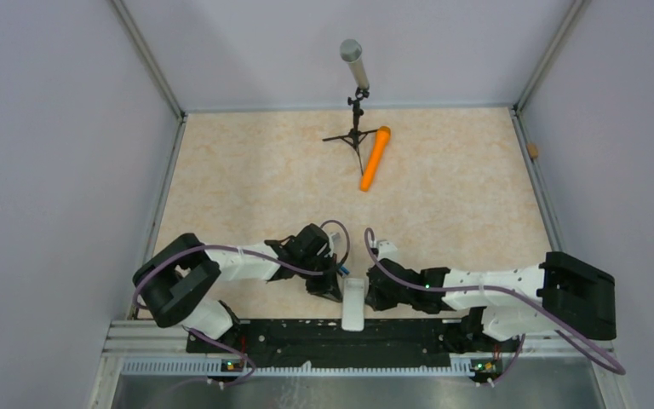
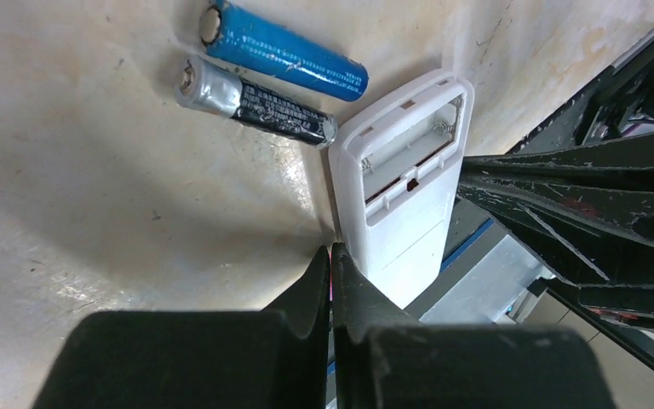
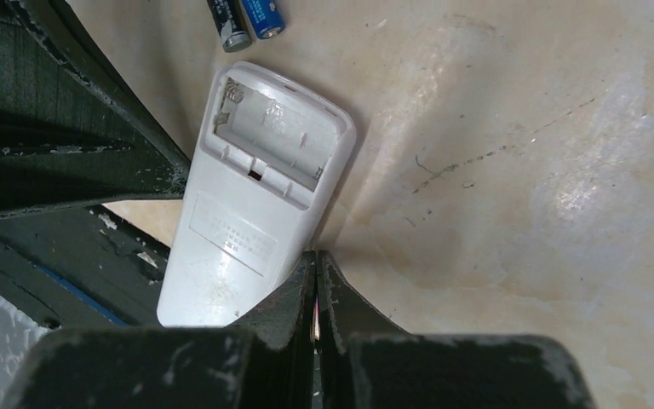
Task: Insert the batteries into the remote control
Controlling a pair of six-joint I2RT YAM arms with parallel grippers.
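Observation:
The remote control lies back-up at the table's near edge, its lower end over the black rail. Its battery compartment is open and empty, also in the right wrist view. The two batteries lie side by side on the table just beyond it: a blue one and a dark one with a silver end; their ends show in the right wrist view. My left gripper is shut and empty, tips at the remote's left edge. My right gripper is shut and empty, tips at its right edge.
A grey microphone on a black tripod stands at the back, with a long orange cylinder lying beside it. The black mounting rail runs along the near edge. Walls close in the left, right and back.

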